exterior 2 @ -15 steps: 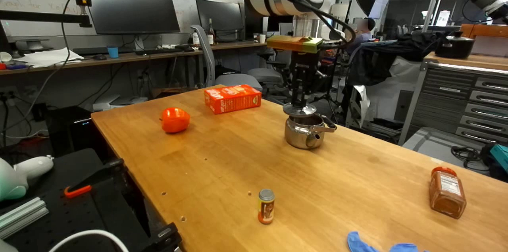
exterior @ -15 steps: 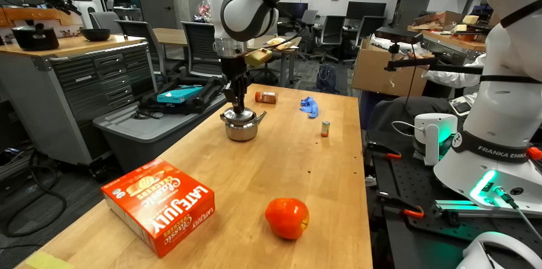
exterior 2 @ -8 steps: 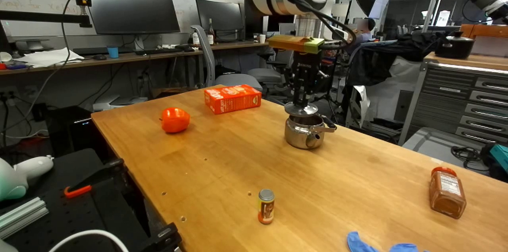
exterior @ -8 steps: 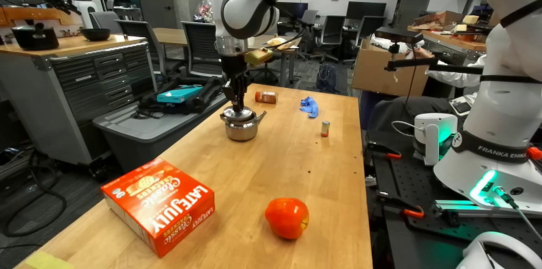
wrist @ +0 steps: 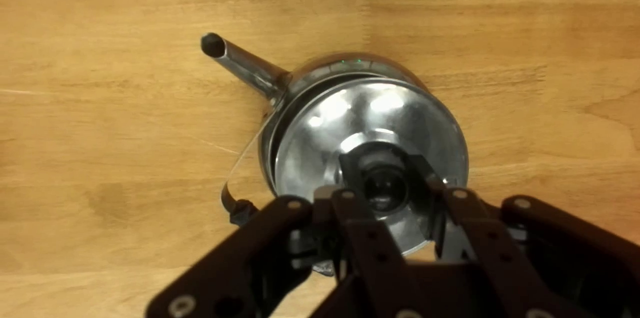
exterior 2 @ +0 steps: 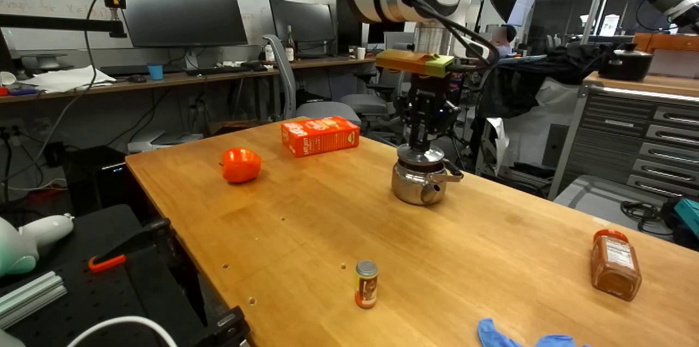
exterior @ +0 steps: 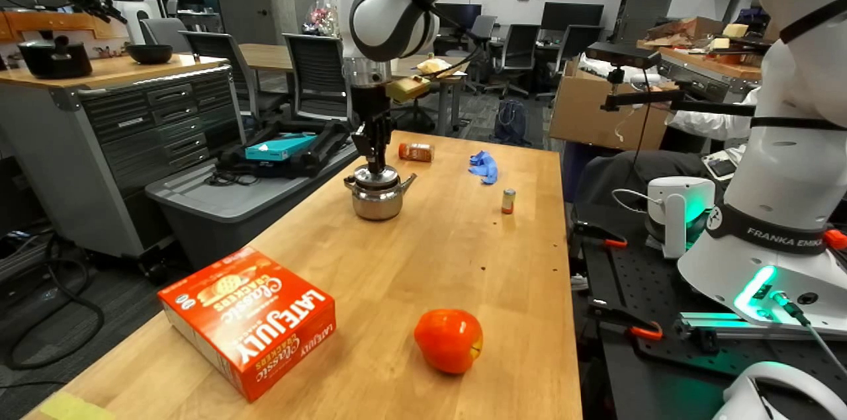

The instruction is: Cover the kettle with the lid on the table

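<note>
The kettle (exterior: 377, 206) is a squat silver pot with a short spout, upright on the table; it also shows in an exterior view (exterior 2: 413, 186). In the wrist view, the kettle (wrist: 360, 61) has its spout at upper left and its handle folded down. My gripper (wrist: 385, 165) is shut on the dark knob of the silver lid (wrist: 320, 142). The lid (exterior 2: 419, 156) is level over the kettle's mouth, with a narrow dark gap beneath it. In the wrist view it sits off toward the lower right, leaving a dark crescent of opening at upper left.
A red cracker box (exterior: 248, 314) and a red-orange pepper-like ball (exterior: 450, 340) stand on the table (exterior 2: 306, 237). A small spice jar (exterior 2: 366, 284), a lying spice bottle (exterior 2: 616, 265) and a blue glove (exterior: 484, 167) are also there. A grey bin (exterior: 251, 195) stands beside the table.
My gripper and the lid have moved slightly to the right in both exterior views, at about the same height. The kettle has stayed in place.
</note>
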